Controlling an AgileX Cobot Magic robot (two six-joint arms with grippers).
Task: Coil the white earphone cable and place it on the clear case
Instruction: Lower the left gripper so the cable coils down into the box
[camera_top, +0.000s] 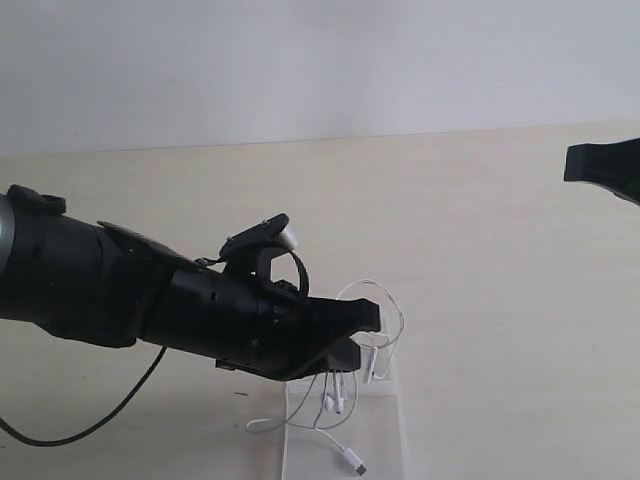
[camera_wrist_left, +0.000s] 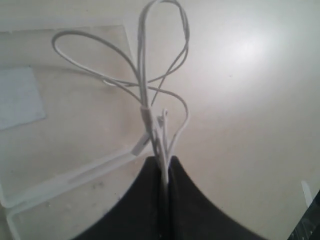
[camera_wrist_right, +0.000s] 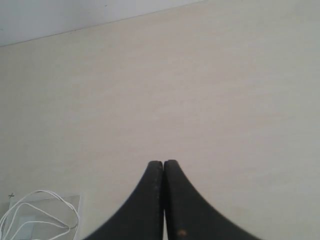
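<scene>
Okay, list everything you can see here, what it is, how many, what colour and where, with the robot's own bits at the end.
white earphone cable: one, white, loops hanging from the left hand, lower end and plug down on the clear case
clear case: one, transparent, on the table at the near edge, under the left hand
table: one, pale beige, under everything
wall: one, white, behind the table
black cable: one, black, trailing from the left arm over the table
left hand: one, black, shut on the white earphone cable
right hand: one, black, shut and empty, far right above bare table
</scene>
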